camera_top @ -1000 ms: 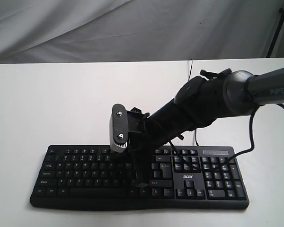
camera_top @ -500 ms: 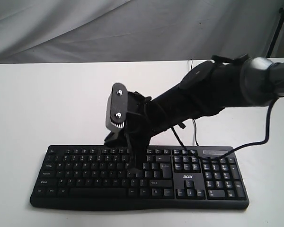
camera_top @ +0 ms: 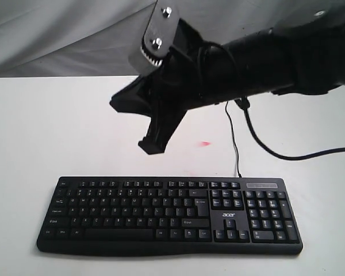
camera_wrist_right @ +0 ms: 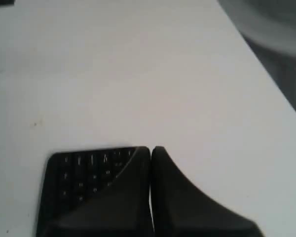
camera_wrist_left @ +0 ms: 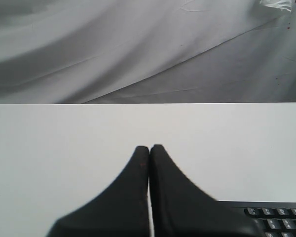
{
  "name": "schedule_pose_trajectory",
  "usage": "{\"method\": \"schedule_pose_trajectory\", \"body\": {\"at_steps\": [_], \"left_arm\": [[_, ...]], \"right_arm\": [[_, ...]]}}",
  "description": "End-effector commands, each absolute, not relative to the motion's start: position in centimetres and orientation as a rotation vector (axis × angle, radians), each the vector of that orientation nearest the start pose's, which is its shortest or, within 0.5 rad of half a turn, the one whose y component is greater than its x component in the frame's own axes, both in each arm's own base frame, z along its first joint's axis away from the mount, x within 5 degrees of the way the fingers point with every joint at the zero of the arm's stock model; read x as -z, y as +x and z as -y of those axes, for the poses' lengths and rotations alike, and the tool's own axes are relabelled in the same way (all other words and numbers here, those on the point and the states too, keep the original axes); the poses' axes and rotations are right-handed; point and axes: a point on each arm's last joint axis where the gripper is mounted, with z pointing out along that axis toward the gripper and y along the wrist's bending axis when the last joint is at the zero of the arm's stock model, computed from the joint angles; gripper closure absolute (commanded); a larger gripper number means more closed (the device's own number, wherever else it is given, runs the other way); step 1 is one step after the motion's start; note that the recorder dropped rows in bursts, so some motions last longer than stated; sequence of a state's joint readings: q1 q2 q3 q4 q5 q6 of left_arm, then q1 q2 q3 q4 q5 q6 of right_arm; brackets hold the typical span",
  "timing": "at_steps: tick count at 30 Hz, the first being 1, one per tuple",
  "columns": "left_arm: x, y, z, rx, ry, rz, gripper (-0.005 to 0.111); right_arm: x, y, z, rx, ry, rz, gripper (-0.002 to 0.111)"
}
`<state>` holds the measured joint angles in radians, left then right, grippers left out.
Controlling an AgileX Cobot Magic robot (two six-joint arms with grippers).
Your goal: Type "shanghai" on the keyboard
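Nearest us, one keyboard (camera_top: 161, 215) lies along the front of the table (camera_top: 46, 132). The only writing we can read on it is a white "acer" logo (camera_top: 227, 215) above the arrow keys; the key legends are too small. We see one arm (camera_top: 264, 57) from outside. Its right gripper (camera_top: 151, 146) hangs above the keyboard, clear of the keys, closed tight on nothing. The left gripper (camera_wrist_left: 149, 148) is likewise closed and empty, away from the keyboard. Farther back, one thin cable (camera_top: 234, 144) passes one small red mark (camera_top: 205, 144) toward a grey cloth (camera_top: 57, 34).

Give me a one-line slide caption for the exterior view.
Right hand, shut, hovers above the black keyboard on a white table.
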<state>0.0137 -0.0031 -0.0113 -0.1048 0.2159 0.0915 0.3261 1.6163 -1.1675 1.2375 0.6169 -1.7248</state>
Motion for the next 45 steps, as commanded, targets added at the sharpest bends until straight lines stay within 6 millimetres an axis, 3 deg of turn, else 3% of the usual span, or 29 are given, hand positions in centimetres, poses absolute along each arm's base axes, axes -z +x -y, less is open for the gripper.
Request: {"method": "schedule_pose_trajectory", "body": {"at_steps": [1, 7, 11, 22, 30, 38, 45], "left_arm": [[-19.8, 5.5, 0.2, 0.024, -0.004, -1.685, 0.106], [-19.8, 5.5, 0.2, 0.024, -0.004, -1.685, 0.106], [-19.8, 5.5, 0.2, 0.024, -0.004, -1.685, 0.106], [-19.8, 5.5, 0.2, 0.024, -0.004, -1.685, 0.106], [-19.8, 5.5, 0.2, 0.024, -0.004, -1.685, 0.106], [-19.8, 5.5, 0.2, 0.024, -0.004, -1.685, 0.106], [-19.8, 5.5, 0.2, 0.024, -0.004, -1.685, 0.106]], "right_arm": [[-33.1, 30.5, -15.8, -0.548, -1.038, -1.666, 0.108], [-36.3, 28.0, -15.3, -0.647, -0.971, -1.632, 0.108], [-37.5, 26.6, -15.3, -0.709, -0.998, -1.598, 0.108], [-38.1, 27.2, -14.7, -0.624, -0.894, -1.601, 0.108], [-39.8, 27.7, -12.8, -0.503, -0.612, -1.624, 0.108], [-42.5, 25.2, -11.1, -0.417, -0.572, -1.566, 0.108], [-44.7, 22.0, -7.1, -0.323, -0.434, -1.614, 0.108]]}}
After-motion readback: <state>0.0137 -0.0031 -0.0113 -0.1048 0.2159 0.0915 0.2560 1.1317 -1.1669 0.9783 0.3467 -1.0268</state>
